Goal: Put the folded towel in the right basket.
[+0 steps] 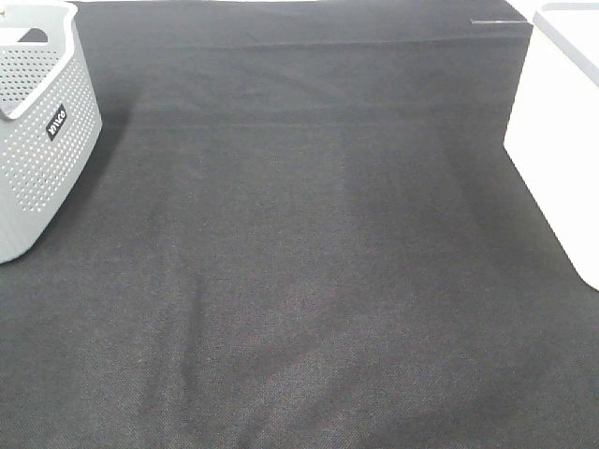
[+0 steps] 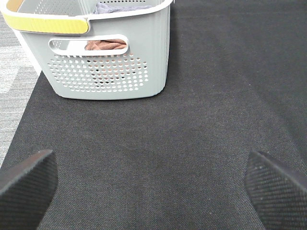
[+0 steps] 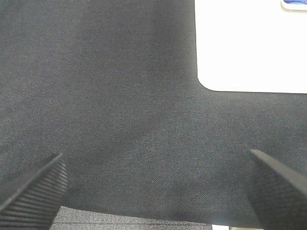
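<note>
A grey perforated basket [image 1: 37,140] stands at the far left of the black cloth. In the left wrist view this basket [image 2: 103,72] holds folded towels: a brown one [image 2: 104,45] shows through the handle slot and a blue-grey one [image 2: 120,8] lies on top. The white right basket [image 1: 562,140] stands at the right edge, and its wall shows in the right wrist view [image 3: 249,43]. My left gripper [image 2: 151,163] is open and empty, a short way in front of the grey basket. My right gripper [image 3: 156,160] is open and empty over the cloth near the white basket. Neither gripper shows in the exterior high view.
The black cloth [image 1: 309,262] covers the table between the two baskets. The grey basket has a yellow handle [image 2: 45,24]. Grey carpet floor [image 2: 14,81] lies beyond the table's left edge.
</note>
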